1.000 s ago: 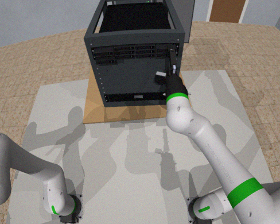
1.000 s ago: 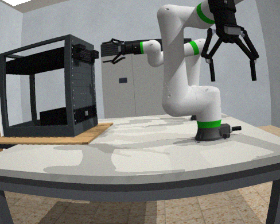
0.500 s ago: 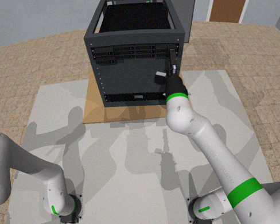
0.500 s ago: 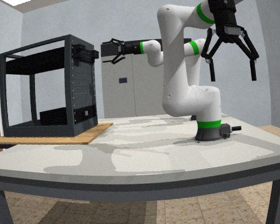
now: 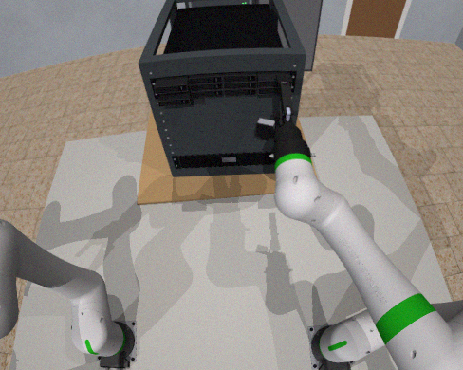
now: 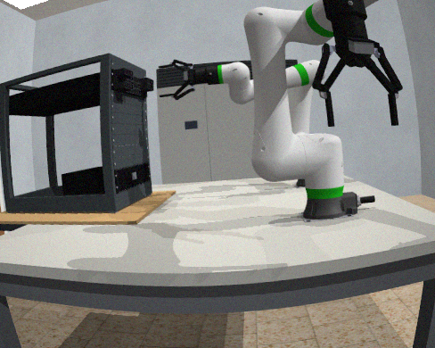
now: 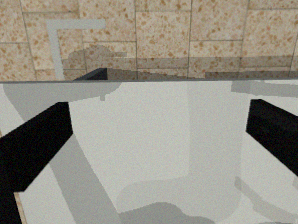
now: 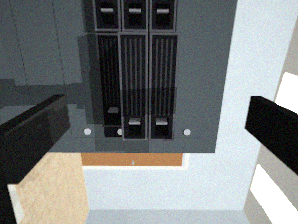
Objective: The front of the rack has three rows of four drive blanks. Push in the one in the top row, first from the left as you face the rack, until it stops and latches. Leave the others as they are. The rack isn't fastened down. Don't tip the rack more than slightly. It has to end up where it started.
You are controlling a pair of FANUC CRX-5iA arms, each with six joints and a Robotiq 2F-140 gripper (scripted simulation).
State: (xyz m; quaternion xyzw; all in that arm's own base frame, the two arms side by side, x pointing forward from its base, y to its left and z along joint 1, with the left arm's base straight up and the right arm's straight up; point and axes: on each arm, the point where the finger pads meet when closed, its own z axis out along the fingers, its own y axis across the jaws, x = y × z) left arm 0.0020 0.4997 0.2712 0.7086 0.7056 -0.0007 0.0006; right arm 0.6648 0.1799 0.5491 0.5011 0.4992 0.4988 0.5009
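The rack point(image 5: 222, 125) point(image 6: 108, 134) stands upright, with its rows of drive blanks point(image 5: 238, 85) high on the front. The top-row first-left blank point(image 5: 171, 88) looks further out than the blanks beside it; its exact depth is hard to tell. A lower blank point(image 5: 175, 101) in the left column also stands proud. My right gripper point(image 5: 285, 90) point(image 6: 160, 81) point(image 8: 157, 112) is open and empty, level, just in front of the rack's right end. The right wrist view shows the right-hand column point(image 8: 162, 82); the left column is outside it. My left gripper point(image 6: 362, 109) point(image 7: 159, 116) is open and empty, pointing down, well away from the rack.
The rack stands on a wooden board point(image 5: 157, 192) point(image 6: 157, 207) at the table's far end. The pale table point(image 5: 212, 308) point(image 6: 235, 254) point(image 7: 150, 140) carries both arm bases. The right arm point(image 5: 364, 256) reaches over the table's right side. A cabinet stands behind the rack in the top view.
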